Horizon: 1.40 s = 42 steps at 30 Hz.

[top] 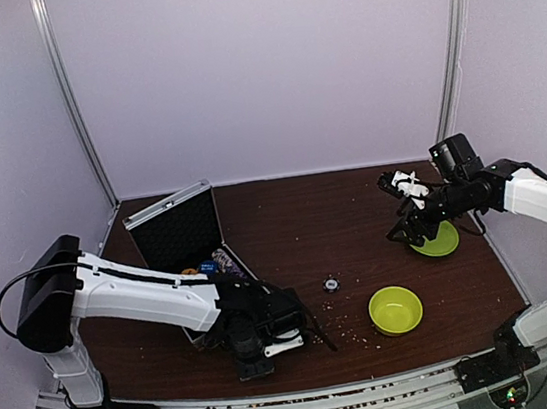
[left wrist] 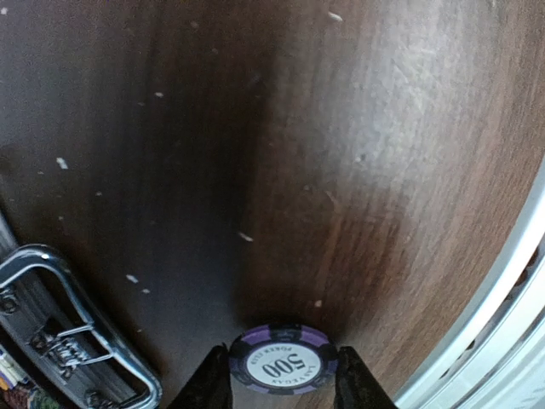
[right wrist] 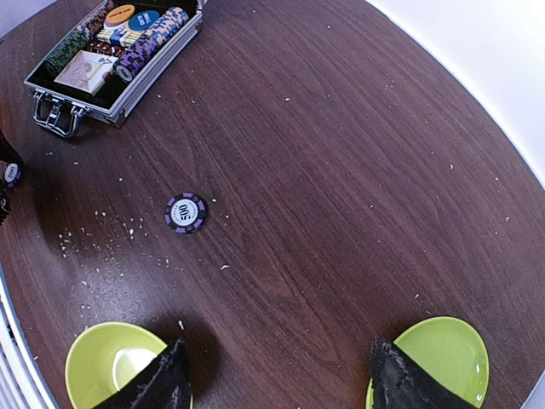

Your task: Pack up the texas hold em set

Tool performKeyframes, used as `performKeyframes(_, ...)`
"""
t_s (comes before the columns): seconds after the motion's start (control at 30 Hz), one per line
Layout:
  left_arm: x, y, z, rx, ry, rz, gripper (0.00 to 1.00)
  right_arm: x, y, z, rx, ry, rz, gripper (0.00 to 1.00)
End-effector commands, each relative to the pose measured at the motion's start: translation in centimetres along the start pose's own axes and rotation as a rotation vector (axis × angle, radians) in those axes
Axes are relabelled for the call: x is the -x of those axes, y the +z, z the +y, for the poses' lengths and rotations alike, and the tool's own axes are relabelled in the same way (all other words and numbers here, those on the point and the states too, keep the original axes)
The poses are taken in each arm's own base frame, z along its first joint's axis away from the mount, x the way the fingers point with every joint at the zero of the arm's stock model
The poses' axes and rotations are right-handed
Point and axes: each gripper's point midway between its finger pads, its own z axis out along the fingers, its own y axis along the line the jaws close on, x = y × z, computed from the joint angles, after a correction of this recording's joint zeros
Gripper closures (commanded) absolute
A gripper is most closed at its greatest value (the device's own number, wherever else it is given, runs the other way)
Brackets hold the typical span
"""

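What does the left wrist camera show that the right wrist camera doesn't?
Left wrist only: a close-up of the left gripper pinching a purple 500 chip. Right wrist only: the open case with chips and cards, a loose purple chip on the table, the green bowl, the green plate, and the open, empty right gripper. Both: the case's metal handle and the dark wooden table.

The dark wooden table point(top: 286, 223) bears the open case point(top: 178, 232), one purple chip point(top: 331, 284), bowl point(top: 395, 309), plate point(top: 447, 240) and scattered crumbs point(top: 348, 328).
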Motion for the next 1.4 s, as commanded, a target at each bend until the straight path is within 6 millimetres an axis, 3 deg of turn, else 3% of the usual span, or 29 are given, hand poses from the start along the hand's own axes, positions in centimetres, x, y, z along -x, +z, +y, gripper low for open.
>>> performKeyframes(0.0,2.0,-3.7,2.7,0.101,-0.028,-0.054,0.64,0.8,-0.3,-0.1,0.006,-0.009,-0.017,0.28)
performKeyframes(0.13,3.6,-6.3,5.4,0.163,-0.053,-0.113,0.64,0.8,-0.3,-0.1,0.006,-0.008,-0.018,0.28)
performKeyframes(0.23,3.8,-6.8,8.5,0.222,-0.092,-0.116,0.64,0.8,-0.3,-0.1,0.007,-0.009,-0.016,0.28)
performKeyframes(0.4,3.2,-5.9,14.4,0.322,-0.18,-0.089,0.64,0.8,-0.4,-0.1,0.004,-0.006,-0.017,0.28)
performKeyframes(0.57,3.4,-4.7,17.9,0.359,-0.249,-0.099,0.63,0.7,-0.3,-0.2,0.002,-0.004,-0.015,0.28)
performKeyframes(0.83,3.9,-2.4,19.2,0.362,-0.261,-0.093,0.63,0.4,0.1,-0.2,0.004,0.002,0.001,0.27)
performKeyframes(1.23,3.8,-1.6,21.1,0.457,-0.281,-0.08,0.63,0.1,0.5,-0.3,0.009,0.004,0.016,0.27)
performKeyframes(1.37,3.9,-2.1,20.9,0.442,-0.293,-0.098,0.55,0.1,0.4,-0.3,0.009,0.004,0.016,0.27)
